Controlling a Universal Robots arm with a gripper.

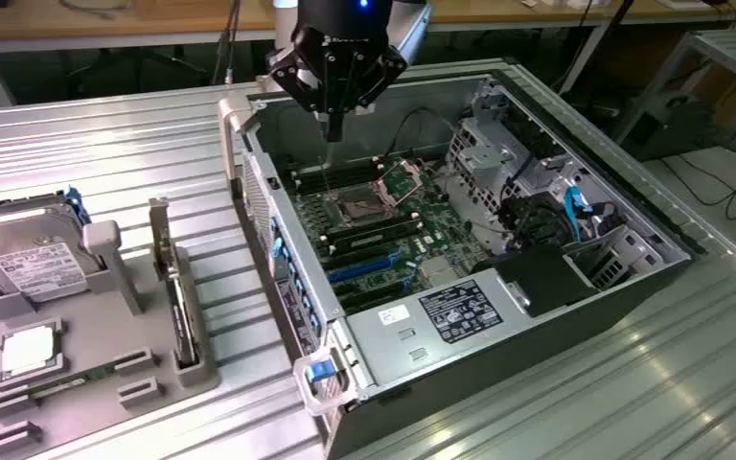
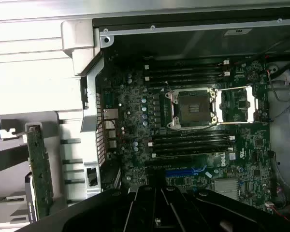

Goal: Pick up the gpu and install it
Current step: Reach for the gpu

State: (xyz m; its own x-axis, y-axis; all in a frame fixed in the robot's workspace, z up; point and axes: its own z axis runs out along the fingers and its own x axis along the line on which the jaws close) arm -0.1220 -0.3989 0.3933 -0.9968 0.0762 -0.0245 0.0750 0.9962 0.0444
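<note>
At the upper centre of the exterior view, the gripper (image 1: 333, 132) hangs clenched and empty over the upper-left corner of the open computer case (image 1: 471, 388), above the motherboard (image 1: 387, 235). The gpu (image 1: 176, 297) stands on edge in the grey holder (image 1: 131, 331) at lower left, well apart.

The gpu (image 2: 38, 169) is a green card with a silver bracket. The motherboard (image 1: 387, 230) is dark green, with black memory slots (image 2: 188, 72) and a blue slot (image 1: 361, 266). The end effector (image 1: 333, 120) is black. The counter (image 1: 112, 153) is silver, ribbed in parallel lines. The hard drive (image 1: 30, 264) is silver with a white label.
</note>
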